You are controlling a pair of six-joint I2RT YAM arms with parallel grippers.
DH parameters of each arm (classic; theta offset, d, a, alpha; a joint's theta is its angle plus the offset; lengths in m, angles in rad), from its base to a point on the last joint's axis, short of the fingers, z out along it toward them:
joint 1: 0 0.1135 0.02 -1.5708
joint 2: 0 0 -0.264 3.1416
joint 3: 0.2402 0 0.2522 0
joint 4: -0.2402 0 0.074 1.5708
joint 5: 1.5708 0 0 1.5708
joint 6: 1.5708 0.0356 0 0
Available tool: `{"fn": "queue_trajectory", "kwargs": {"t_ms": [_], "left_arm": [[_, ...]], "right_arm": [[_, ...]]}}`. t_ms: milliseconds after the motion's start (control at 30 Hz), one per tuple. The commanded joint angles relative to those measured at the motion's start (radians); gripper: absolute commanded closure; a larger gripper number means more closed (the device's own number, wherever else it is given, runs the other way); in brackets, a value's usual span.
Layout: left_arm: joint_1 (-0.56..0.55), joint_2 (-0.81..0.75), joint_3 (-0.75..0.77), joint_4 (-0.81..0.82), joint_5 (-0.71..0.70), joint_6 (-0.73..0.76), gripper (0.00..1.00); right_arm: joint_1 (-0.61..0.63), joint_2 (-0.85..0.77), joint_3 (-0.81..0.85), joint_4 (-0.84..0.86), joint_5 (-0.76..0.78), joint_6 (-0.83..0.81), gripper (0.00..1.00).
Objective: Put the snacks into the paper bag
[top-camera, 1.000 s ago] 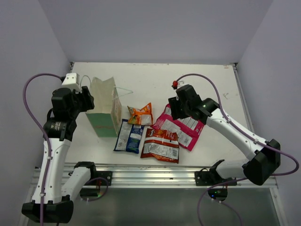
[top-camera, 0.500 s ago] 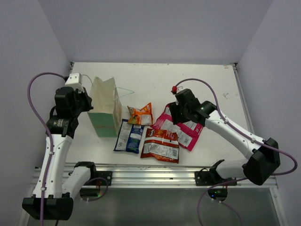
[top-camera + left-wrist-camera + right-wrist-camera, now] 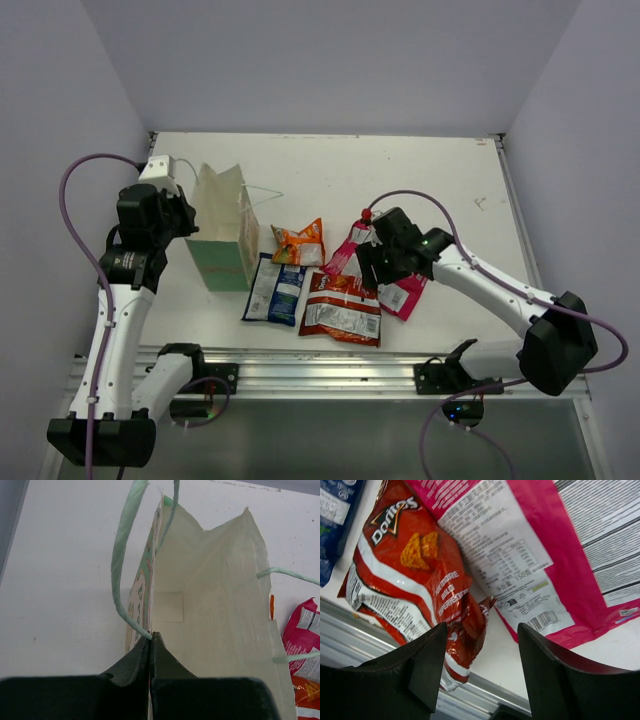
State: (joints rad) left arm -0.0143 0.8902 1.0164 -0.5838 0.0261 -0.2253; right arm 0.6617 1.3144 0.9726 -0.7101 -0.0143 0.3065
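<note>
As the left hand (image 3: 150, 636) pinches its rim, the paper bag (image 3: 226, 258) stands upright.

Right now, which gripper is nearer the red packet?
Right. The right gripper hangs open just above the red packet; the left gripper is far off, shut on the bag.

The red packet (image 3: 415, 575) lies flat; the magenta packet (image 3: 570, 580) lies to its right, touching it; the blue packet (image 3: 335, 515) lies beyond its left edge; the right gripper (image 3: 481, 635) hovers, jaws spread, over its upper right corner.
</note>
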Motion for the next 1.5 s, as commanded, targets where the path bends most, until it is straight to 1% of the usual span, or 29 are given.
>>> {"fn": "queue_trajectory", "kwargs": {"t_ms": [0, 167, 233, 267, 400, 433, 533, 567, 633, 667, 700, 733, 767, 800, 833, 867, 900, 967, 1000, 1033, 1067, 1100, 1167, 1200, 1267, 1300, 1367, 1400, 1467], "left_arm": [[-0.007, 0.003, -0.007, 0.047, 0.006, 0.000, 1.00], [-0.009, 0.003, -0.010, 0.045, -0.002, 0.000, 1.00], [-0.009, 0.001, -0.016, 0.044, -0.005, 0.000, 1.00], [-0.009, 0.000, -0.016, 0.044, -0.005, 0.000, 1.00], [-0.010, -0.007, -0.025, 0.042, -0.009, 0.000, 1.00], [-0.010, -0.008, -0.029, 0.042, -0.011, 0.000, 1.00], [-0.012, -0.014, -0.035, 0.039, -0.015, 0.000, 1.00], [-0.012, -0.017, -0.039, 0.041, -0.015, -0.002, 1.00], [-0.013, -0.019, -0.044, 0.041, -0.018, -0.002, 1.00], [-0.013, -0.022, -0.045, 0.041, -0.018, -0.003, 1.00], [-0.013, -0.023, -0.045, 0.041, -0.020, -0.005, 1.00], [-0.015, -0.023, -0.047, 0.041, -0.020, -0.005, 1.00], [-0.016, -0.025, -0.047, 0.039, -0.022, -0.006, 1.00], [-0.016, -0.027, -0.050, 0.041, -0.022, -0.006, 1.00], [-0.019, -0.027, -0.050, 0.041, -0.022, -0.008, 1.00], [-0.021, -0.031, -0.052, 0.041, -0.022, -0.008, 1.00], [-0.024, -0.034, -0.056, 0.042, -0.022, -0.009, 1.00], [-0.027, -0.043, -0.061, 0.041, -0.022, -0.012, 1.00], [-0.029, -0.046, -0.064, 0.039, -0.049, -0.016, 1.00], [-0.030, -0.051, -0.065, 0.038, -0.052, -0.019, 1.00], [-0.030, -0.056, -0.067, 0.036, -0.054, -0.020, 1.00], [-0.033, -0.057, -0.068, 0.035, -0.060, -0.026, 1.00], [-0.035, -0.063, -0.070, 0.033, -0.066, -0.032, 1.00], [-0.038, -0.065, -0.070, 0.030, -0.077, -0.040, 1.00], [-0.041, -0.069, -0.070, 0.026, -0.095, -0.046, 1.00], [-0.042, -0.071, -0.064, 0.024, -0.116, -0.052, 1.00], [-0.046, -0.074, -0.061, 0.016, -0.138, -0.057, 1.00], [-0.047, -0.074, -0.059, 0.013, -0.153, -0.060, 1.00], [-0.049, -0.076, -0.059, 0.010, -0.166, -0.063, 1.00]], "right_arm": [[0.009, -0.050, -0.023, -0.014, -0.111, 0.011, 0.37], [0.010, -0.058, -0.054, -0.031, -0.162, 0.011, 0.37], [0.010, -0.052, -0.074, -0.017, -0.206, 0.011, 0.38], [0.010, -0.041, -0.077, -0.014, -0.219, 0.011, 0.42], [0.010, -0.011, -0.091, 0.009, -0.271, 0.008, 0.51], [0.012, -0.006, -0.098, 0.012, -0.292, 0.006, 0.55], [0.012, 0.005, -0.100, 0.015, -0.294, 0.003, 0.91], [0.012, 0.003, -0.094, 0.009, -0.282, 0.005, 1.00], [0.012, -0.007, -0.037, -0.031, -0.247, -0.003, 1.00], [0.012, -0.006, -0.002, -0.055, -0.196, -0.007, 1.00], [0.012, -0.001, 0.097, -0.110, -0.170, -0.012, 1.00], [0.012, 0.006, 0.160, -0.141, -0.142, -0.014, 1.00], [0.012, 0.020, 0.228, -0.170, -0.068, -0.004, 1.00], [0.012, 0.034, 0.301, -0.231, -0.038, -0.003, 1.00], [0.012, 0.081, 0.457, -0.264, -0.006, -0.003, 1.00], [0.012, 0.107, 0.542, -0.296, 0.035, -0.006, 1.00], [0.012, 0.133, 0.702, -0.352, 0.059, -0.012, 1.00], [0.013, 0.216, 0.854, -0.393, 0.089, -0.015, 1.00], [0.012, 0.248, 0.997, -0.422, 0.115, -0.018, 1.00], [0.013, 0.278, 1.070, -0.437, 0.125, -0.021, 1.00], [0.016, 0.343, 1.142, -0.449, 0.132, -0.023, 1.00], [0.024, 0.374, 1.278, -0.465, 0.140, -0.026, 1.00], [0.038, 0.436, 1.398, -0.465, 0.148, -0.037, 1.00], [0.047, 0.486, 1.498, -0.453, 0.148, -0.038, 1.00], [0.073, 0.535, 1.580, -0.431, 0.132, -0.030, 1.00], [0.087, 0.563, 1.621, -0.386, 0.125, -0.027, 1.00], [0.136, 0.566, 1.618, -0.317, 0.116, -0.017, 1.00], [0.157, 0.562, 1.602, -0.243, 0.119, -0.017, 1.00], [0.226, 0.563, 1.598, -0.180, 0.151, -0.029, 1.00]]}}
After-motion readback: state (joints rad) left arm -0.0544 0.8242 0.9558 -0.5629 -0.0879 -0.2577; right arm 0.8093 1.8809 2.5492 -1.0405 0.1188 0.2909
